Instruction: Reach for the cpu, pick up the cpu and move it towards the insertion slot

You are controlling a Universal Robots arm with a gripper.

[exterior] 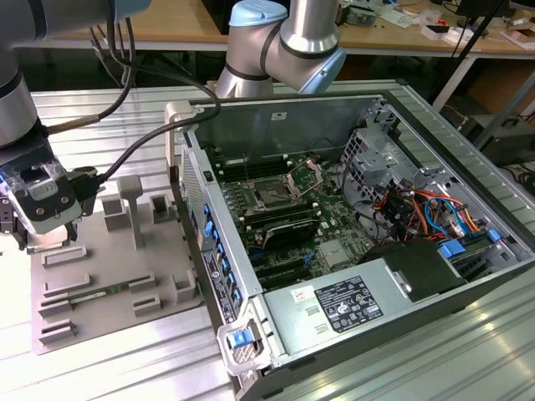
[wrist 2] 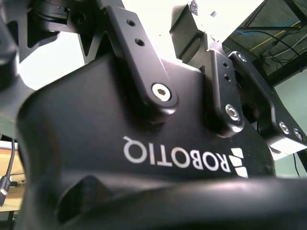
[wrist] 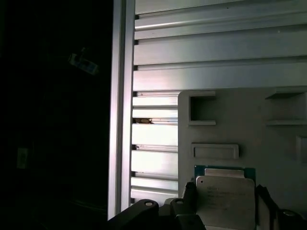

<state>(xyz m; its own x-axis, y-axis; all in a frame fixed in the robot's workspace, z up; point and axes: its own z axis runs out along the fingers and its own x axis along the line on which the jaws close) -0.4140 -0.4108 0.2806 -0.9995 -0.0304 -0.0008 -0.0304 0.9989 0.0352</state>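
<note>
Aluminium slatted table carries everything, and cluttered workbenches run behind it. The biggest item is the open computer case, lying on its side at the exterior view's right with the board facing up. Beside it, at the exterior view's left, sits the grey parts tray, flat and matte with raised holders. My arm reaches in from the exterior view's top-left edge and has its wrist over the tray's far left corner.

Gripper is low over that corner. In the first wrist view the cpu lies flat, silver top up, directly between the jaws, at tray level as far as I can judge. A dark finger sits at each of two opposite edges with no gap showing on either side. I read the jaws as closed narrow on the chip. It is a square part, so there is no long axis to mind.

Insertion slot is inside the case, well apart from the gripper and toward the exterior view's right. The case wall stands between them.
</note>
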